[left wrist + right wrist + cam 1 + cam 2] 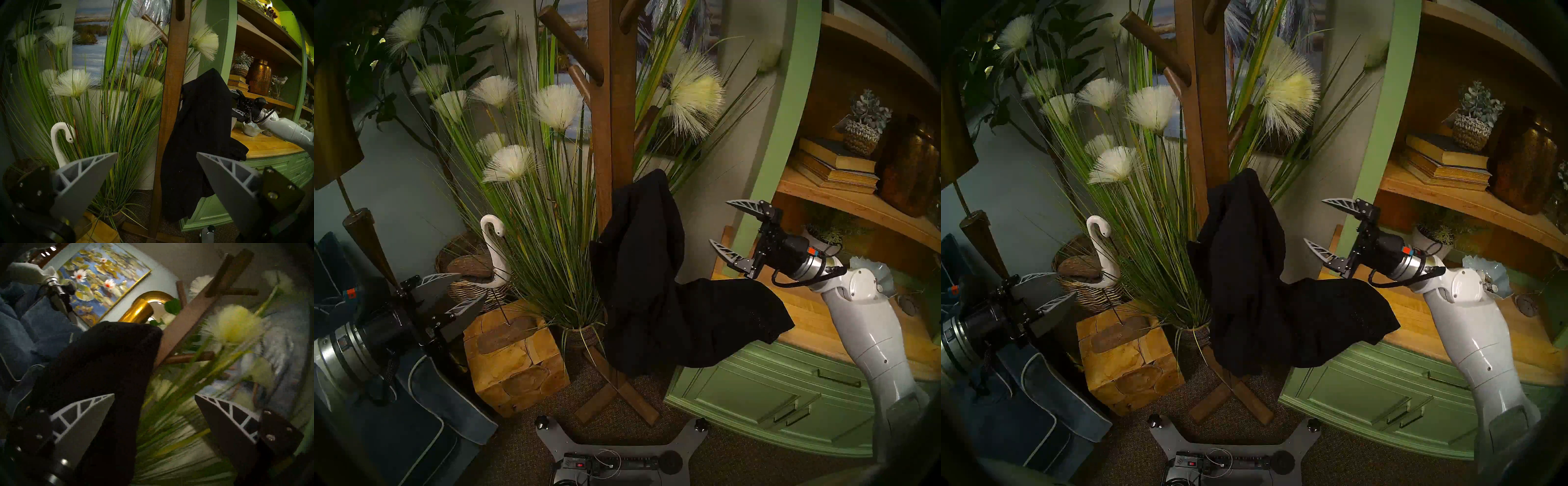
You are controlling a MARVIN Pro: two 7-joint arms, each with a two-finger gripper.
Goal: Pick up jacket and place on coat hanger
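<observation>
The black jacket (639, 271) hangs from a low peg on the right side of the brown wooden coat stand (612, 118). Its lower part drapes right onto the cabinet's wooden counter (806, 325). My right gripper (719, 222) is open and empty, just right of the jacket and above the draped part, not touching it. My left gripper (473, 284) is open and empty at the far left, well away from the stand. The left wrist view shows the jacket (195, 135) beside the post (171, 101). The right wrist view shows the jacket (102, 370) close ahead of the gripper (154, 394).
A green shelf cabinet (755, 383) stands right of the stand. Tall grass plants (544, 203) stand behind it. A wooden block (514, 356) carrying a white swan (493, 244) sits at its left. Blue cushions (432, 424) lie under my left arm. My base (619, 451) is near the X foot.
</observation>
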